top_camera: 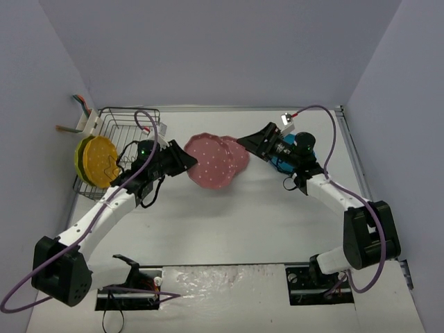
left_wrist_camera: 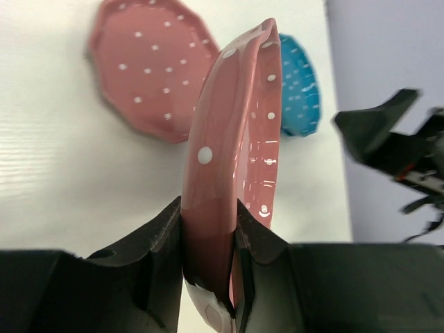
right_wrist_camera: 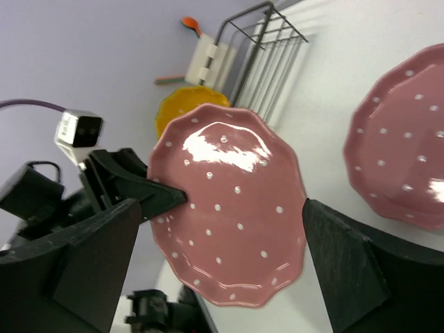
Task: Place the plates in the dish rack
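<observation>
A pink plate (top_camera: 208,166) with white dots hangs above the table, and my left gripper (top_camera: 186,161) is shut on its rim. In the left wrist view this plate (left_wrist_camera: 232,139) stands edge-on, pinched between both jaws of the left gripper (left_wrist_camera: 208,208). My right gripper (top_camera: 244,143) is open just right of it, fingers wide apart and clear of the plate (right_wrist_camera: 229,173). A second pink plate (top_camera: 238,154) lies flat on the table. A blue plate (left_wrist_camera: 298,87) lies beyond it. The black wire dish rack (top_camera: 121,125) at far left holds an orange plate (top_camera: 103,161) and a yellow plate (top_camera: 82,158) upright.
A white caddy (top_camera: 87,121) with utensils hangs on the rack's far left corner. Purple walls close in the table at the left, back and right. The right arm's forearm (top_camera: 326,187) runs over the table's right side.
</observation>
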You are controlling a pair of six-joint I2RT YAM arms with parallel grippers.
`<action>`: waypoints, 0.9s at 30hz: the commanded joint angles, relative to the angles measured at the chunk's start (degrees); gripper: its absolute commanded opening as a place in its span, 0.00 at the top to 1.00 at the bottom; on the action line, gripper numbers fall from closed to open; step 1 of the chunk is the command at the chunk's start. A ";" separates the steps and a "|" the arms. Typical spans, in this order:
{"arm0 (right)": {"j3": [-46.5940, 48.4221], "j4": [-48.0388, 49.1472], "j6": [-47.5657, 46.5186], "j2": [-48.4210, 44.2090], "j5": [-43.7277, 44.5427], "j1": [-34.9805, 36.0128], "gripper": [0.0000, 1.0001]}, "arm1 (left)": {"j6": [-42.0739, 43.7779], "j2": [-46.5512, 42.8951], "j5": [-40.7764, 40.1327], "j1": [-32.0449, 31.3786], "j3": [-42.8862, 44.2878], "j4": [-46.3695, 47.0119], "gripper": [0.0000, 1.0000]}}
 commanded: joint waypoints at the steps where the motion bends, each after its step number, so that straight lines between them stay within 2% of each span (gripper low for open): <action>1: 5.90 -11.85 -13.82 -6.18 3.58 -0.24 0.00 | 13.59 -8.08 -4.42 1.22 13.26 -3.14 1.00; 5: 7.72 -22.43 -22.71 -9.56 8.28 -0.32 0.00 | 26.71 -11.08 -11.67 2.69 20.44 -16.14 1.00; 7: 7.29 -23.94 -24.05 -11.39 8.96 -0.32 0.00 | 35.12 -12.18 -14.90 3.78 23.46 -20.19 1.00; 9: 6.66 -24.51 -24.52 -12.17 9.19 -0.32 0.00 | 40.10 -12.71 -18.17 5.75 26.96 -24.39 1.00; 13: 4.36 -24.44 -24.62 -12.90 9.51 -0.28 0.00 | 50.63 -11.13 -19.10 10.21 32.24 -30.35 1.00; 15: 3.16 -23.88 -24.62 -13.45 9.69 -0.31 0.00 | 55.60 -9.57 -19.25 14.47 34.61 -32.76 1.00; 19: 1.12 -22.94 -24.55 -13.95 9.53 -0.32 0.00 | 62.44 -6.60 -19.47 20.55 36.94 -33.77 1.00; 27: -0.34 -21.99 -24.82 -13.70 7.70 -0.32 0.00 | 69.05 0.00 -18.93 27.93 37.64 -27.53 1.00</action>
